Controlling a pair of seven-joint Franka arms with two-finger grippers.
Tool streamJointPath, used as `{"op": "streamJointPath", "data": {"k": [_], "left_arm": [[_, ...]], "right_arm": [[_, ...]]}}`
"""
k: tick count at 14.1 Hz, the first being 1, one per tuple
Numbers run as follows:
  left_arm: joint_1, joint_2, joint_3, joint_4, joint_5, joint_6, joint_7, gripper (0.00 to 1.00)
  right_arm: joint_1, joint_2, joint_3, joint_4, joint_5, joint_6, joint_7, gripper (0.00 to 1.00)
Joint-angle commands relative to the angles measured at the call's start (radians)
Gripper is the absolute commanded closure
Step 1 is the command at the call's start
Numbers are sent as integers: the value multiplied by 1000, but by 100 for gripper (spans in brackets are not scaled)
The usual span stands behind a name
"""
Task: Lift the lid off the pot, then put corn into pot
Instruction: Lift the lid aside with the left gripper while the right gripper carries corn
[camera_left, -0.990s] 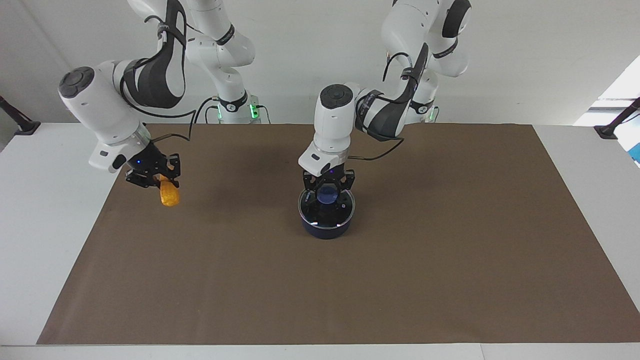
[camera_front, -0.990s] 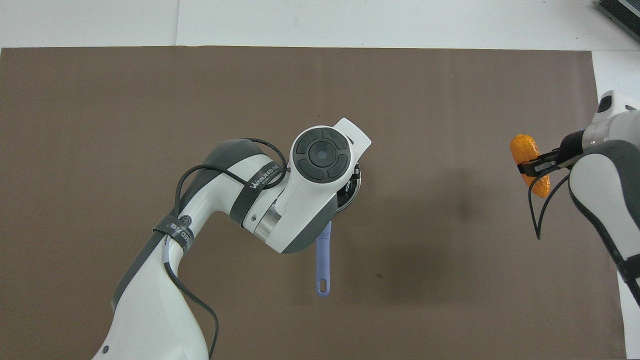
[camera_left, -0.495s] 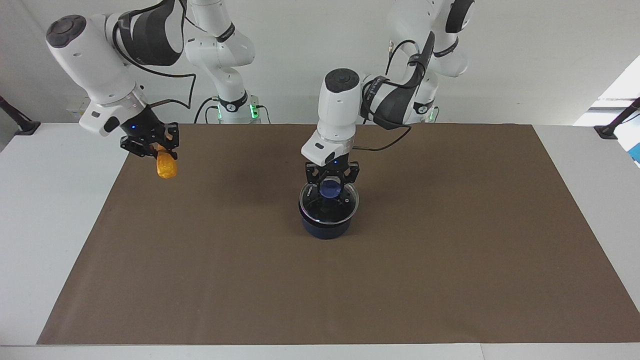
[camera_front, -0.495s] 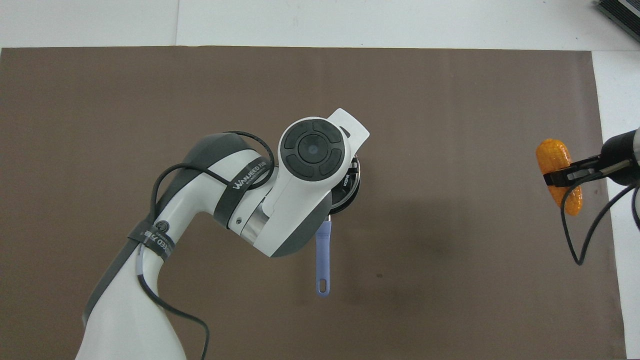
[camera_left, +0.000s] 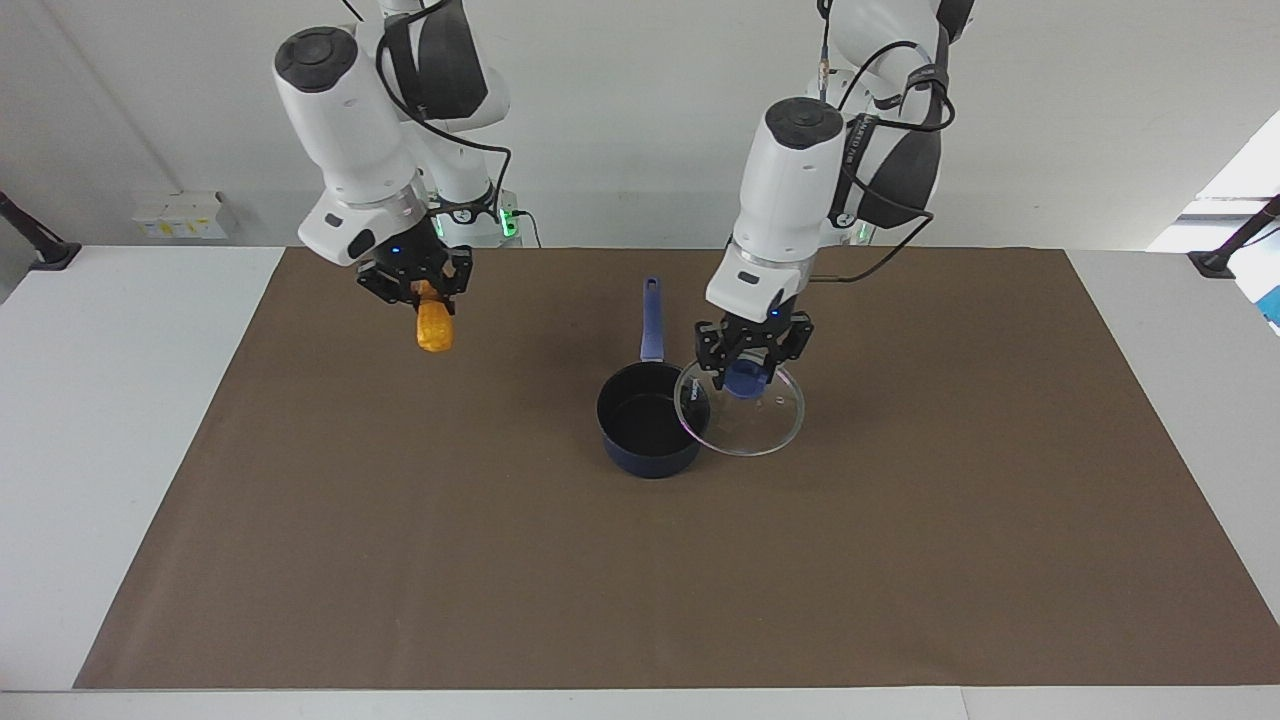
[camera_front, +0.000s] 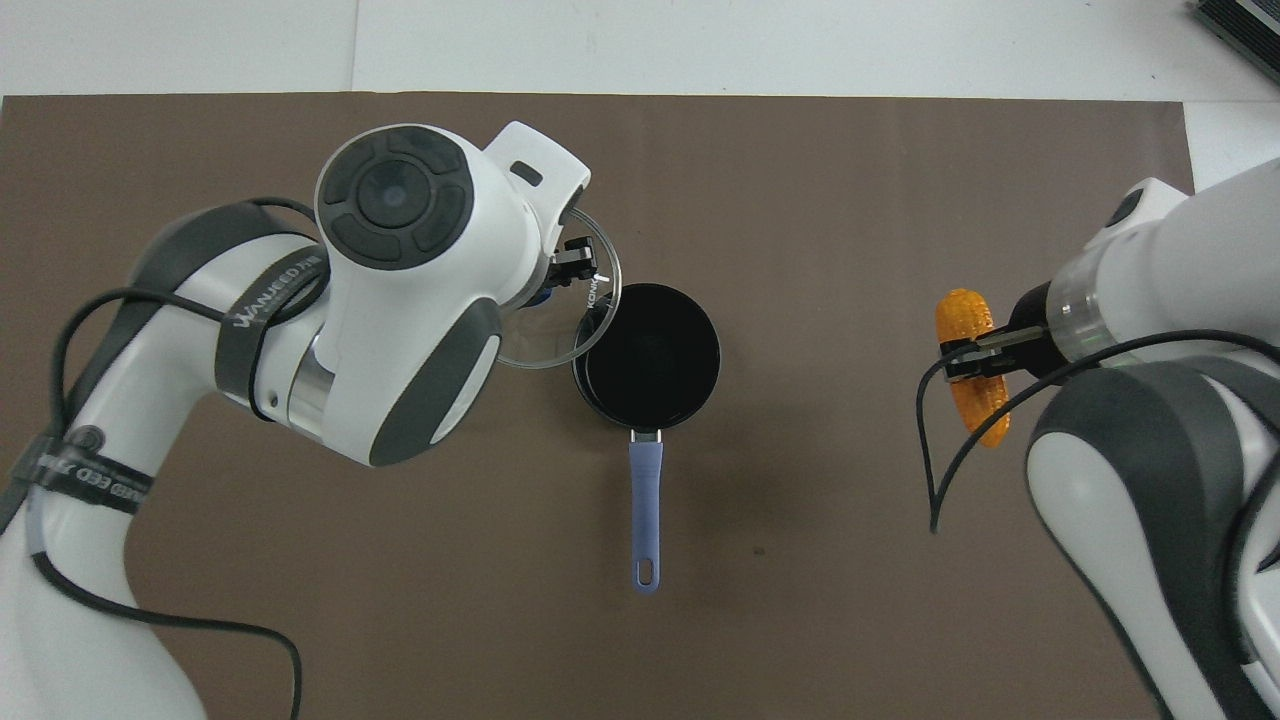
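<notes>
The dark blue pot (camera_left: 648, 420) (camera_front: 646, 355) stands open in the middle of the brown mat, its black inside empty, its long handle (camera_left: 651, 318) (camera_front: 645, 510) pointing toward the robots. My left gripper (camera_left: 748, 372) is shut on the blue knob of the clear glass lid (camera_left: 745, 412) (camera_front: 575, 330) and holds it in the air beside the pot, toward the left arm's end, its rim overlapping the pot's edge. My right gripper (camera_left: 424, 290) (camera_front: 968, 356) is shut on the orange corn (camera_left: 434, 328) (camera_front: 972, 365), up in the air over the mat toward the right arm's end.
The brown mat (camera_left: 900, 560) covers most of the white table (camera_left: 110, 400). A dark object (camera_front: 1240, 30) lies at the table's corner, farthest from the robots, at the right arm's end.
My left gripper has lifted the lid off the pot and carried it toward the left arm's end. My right gripper has carried the corn toward the pot.
</notes>
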Motion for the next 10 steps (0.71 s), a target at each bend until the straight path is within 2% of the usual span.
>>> {"op": "streamJointPath", "data": {"k": [1,4,10], "left_arm": [[78,-21,-9,-19,-4,-25,77,100],[187,-21,-8,-37,-27,-36,218,100],[380,-60,-9,-129,-79,-33,491,100]], "right_arm": [[88,61,3,29,-11,8,162,100],[198,225,3,199,0,4,327,100],[218,455,83,429,22,64,466,100]]}}
